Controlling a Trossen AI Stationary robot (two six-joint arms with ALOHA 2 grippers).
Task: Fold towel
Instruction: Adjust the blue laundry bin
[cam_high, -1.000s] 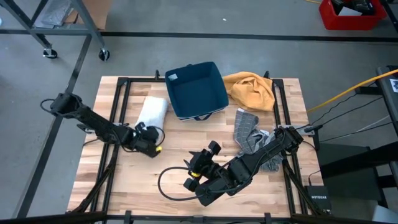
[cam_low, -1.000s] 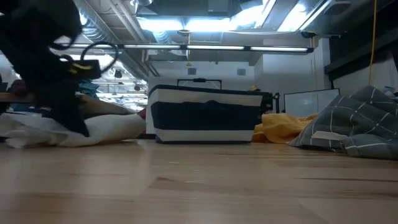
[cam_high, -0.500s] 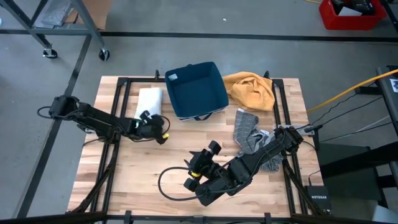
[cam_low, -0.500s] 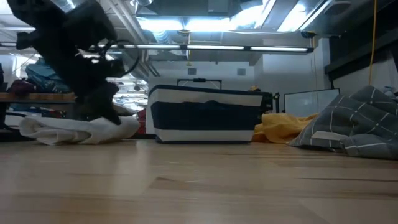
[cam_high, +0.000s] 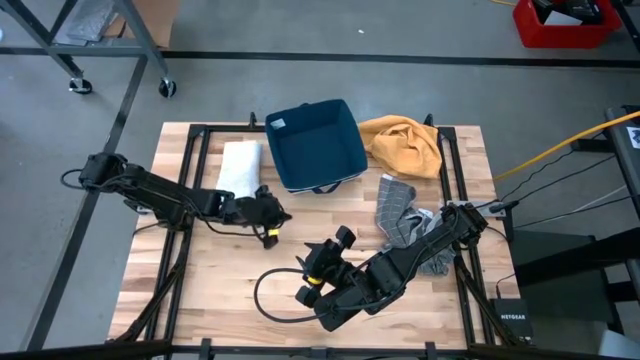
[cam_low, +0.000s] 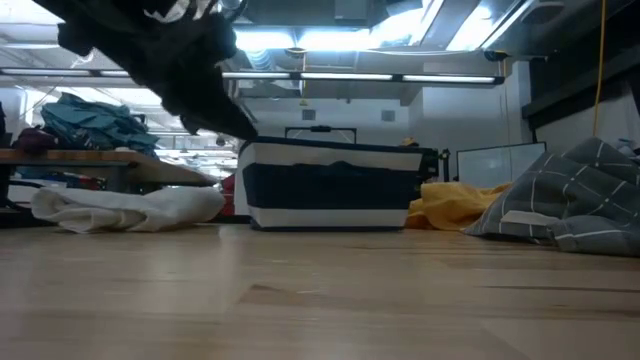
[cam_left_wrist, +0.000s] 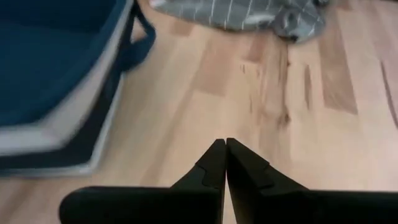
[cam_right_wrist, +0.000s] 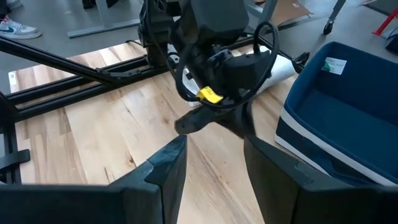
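Observation:
A white towel (cam_high: 240, 165) lies folded on the table left of the blue bin (cam_high: 318, 143), also in the low view (cam_low: 130, 210). My left gripper (cam_high: 278, 214) hovers shut and empty above bare wood near the bin's front corner; its closed fingertips (cam_left_wrist: 225, 146) show in the left wrist view. It appears dark at the upper left of the low view (cam_low: 190, 70). My right gripper (cam_right_wrist: 214, 155) stands open and empty above the near middle of the table (cam_high: 325, 250), facing the left gripper (cam_right_wrist: 205, 121).
A yellow towel (cam_high: 403, 145) lies crumpled right of the bin at the far side. A grey checked towel (cam_high: 400, 215) lies heaped near the right arm. Bare wood (cam_high: 220, 270) spreads across the near left. Black rails (cam_high: 195, 150) run along the table's sides.
My left gripper has come away from the white towel, moving toward the table's right and rising, and has tipped from pointing steeply down to a shallow slant. It has stayed shut. The towel is left lying flat beside the bin.

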